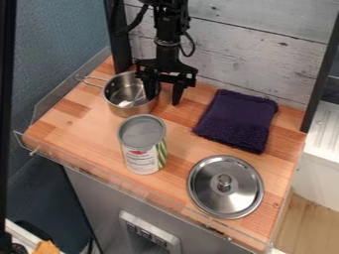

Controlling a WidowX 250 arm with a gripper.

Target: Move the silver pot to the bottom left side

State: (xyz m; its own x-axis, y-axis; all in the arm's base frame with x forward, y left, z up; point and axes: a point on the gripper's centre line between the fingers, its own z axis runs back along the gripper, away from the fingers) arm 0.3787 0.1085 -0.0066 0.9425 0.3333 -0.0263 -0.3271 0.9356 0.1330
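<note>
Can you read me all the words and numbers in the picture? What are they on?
No words or numbers are big enough to read.
Can: its label has a red mark and tiny print, too small to read.
Grey panel below the tabletop: small dark squares, too small to tell if they have signs.
Pot, lid, purple cloth: no writing I can see.

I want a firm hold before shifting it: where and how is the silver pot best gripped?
Probably by the rim on the picture's right, from straight above, one finger inside and one outside. The pot stands upright and uncovered, its wall looks thin, and the open tool already straddles that side.
</note>
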